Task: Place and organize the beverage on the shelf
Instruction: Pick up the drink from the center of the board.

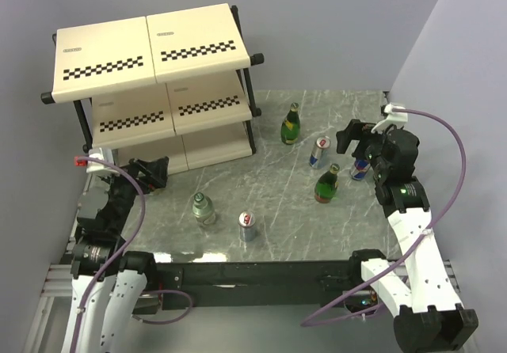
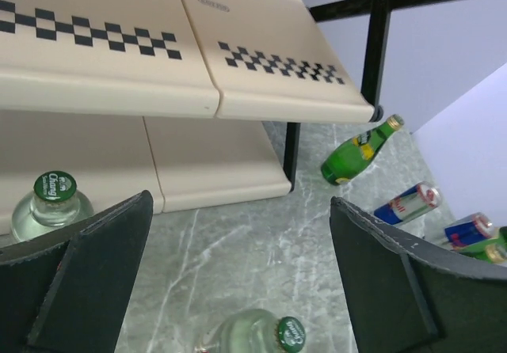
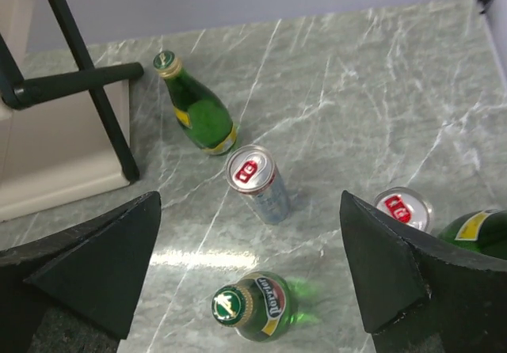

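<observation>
Here, green glass bottles (image 1: 291, 125) and slim cans (image 1: 319, 153) on veined marble tabletop (image 1: 269, 183).

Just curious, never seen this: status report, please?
Left hand and right hand open, empty. Drinks upright on table; shelf upper tiers bare. Path to shelf looks open.

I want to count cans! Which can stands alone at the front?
The slim blue-silver can near the table's front edge, beside the short clear bottle. The other two cans stand farther back on the right.
</observation>
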Tool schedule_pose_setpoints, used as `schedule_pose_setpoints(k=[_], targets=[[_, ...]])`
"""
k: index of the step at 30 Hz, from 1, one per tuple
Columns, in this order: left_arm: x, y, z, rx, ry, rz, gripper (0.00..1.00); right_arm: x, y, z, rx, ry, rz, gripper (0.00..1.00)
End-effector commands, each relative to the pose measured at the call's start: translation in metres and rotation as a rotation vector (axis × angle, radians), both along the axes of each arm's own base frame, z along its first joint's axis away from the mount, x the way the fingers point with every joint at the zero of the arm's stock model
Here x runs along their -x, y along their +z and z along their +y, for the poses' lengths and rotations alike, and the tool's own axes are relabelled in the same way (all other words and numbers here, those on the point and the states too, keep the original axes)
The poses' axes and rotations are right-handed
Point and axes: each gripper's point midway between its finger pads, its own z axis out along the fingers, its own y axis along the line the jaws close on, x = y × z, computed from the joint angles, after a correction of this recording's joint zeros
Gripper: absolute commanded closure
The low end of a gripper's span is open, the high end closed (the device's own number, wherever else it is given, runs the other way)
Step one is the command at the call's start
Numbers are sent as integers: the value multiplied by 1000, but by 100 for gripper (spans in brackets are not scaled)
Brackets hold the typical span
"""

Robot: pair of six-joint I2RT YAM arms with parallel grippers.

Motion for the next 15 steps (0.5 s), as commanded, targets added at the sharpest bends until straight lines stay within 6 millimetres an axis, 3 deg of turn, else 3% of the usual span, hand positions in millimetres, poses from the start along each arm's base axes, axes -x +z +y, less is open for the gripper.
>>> schedule_pose_setpoints(k=[1, 7, 10, 11, 15], targets=[[13, 21, -1, 76, 2, -14, 0, 2, 23, 13, -38, 64, -48, 0], [17, 8, 4, 113, 41, 84, 1, 10, 37, 47, -5, 278, -95, 0], [12, -6, 6, 114, 61, 148, 0, 33, 35, 89, 85, 592, -180, 0], [10, -10, 5, 115, 62, 160, 0, 58, 36, 119, 82, 820, -225, 0], [-2, -25, 9, 126, 103, 228, 1, 77, 22, 158, 158, 961, -226, 0]])
